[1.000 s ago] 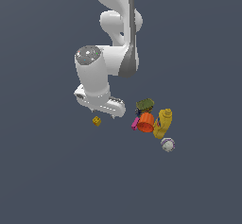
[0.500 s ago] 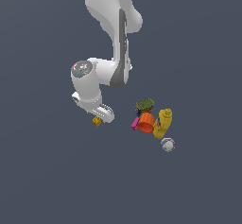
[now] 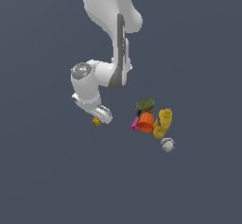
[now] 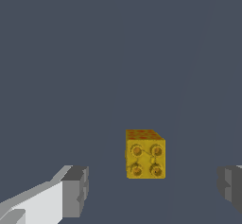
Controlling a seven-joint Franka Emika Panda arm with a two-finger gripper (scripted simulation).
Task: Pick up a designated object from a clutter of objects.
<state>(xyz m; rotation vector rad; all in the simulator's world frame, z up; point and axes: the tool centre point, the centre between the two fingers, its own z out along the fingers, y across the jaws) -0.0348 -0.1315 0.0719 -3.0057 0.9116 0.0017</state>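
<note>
With the gripper (image 4: 152, 190) spread wide and nothing held, the tiny brick (image 4: 144, 154) could easily get nudged away if it's lowered off-center.

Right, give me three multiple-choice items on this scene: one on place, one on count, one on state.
1. Where is the yellow toy brick?
A. inside the orange cup
B. alone, apart from the clutter
C. on the yellow bottle

2. How many studs show on the brick's facing side?
A. two
B. four
C. six

3. The pincer is:
A. open
B. shut on the brick
C. shut on the ball

Answers: 1 B, the exterior view shows it well clear of the orange cup; 2 B, the wrist view shows four; 3 A, fingers stand wide apart, brick untouched.
</note>
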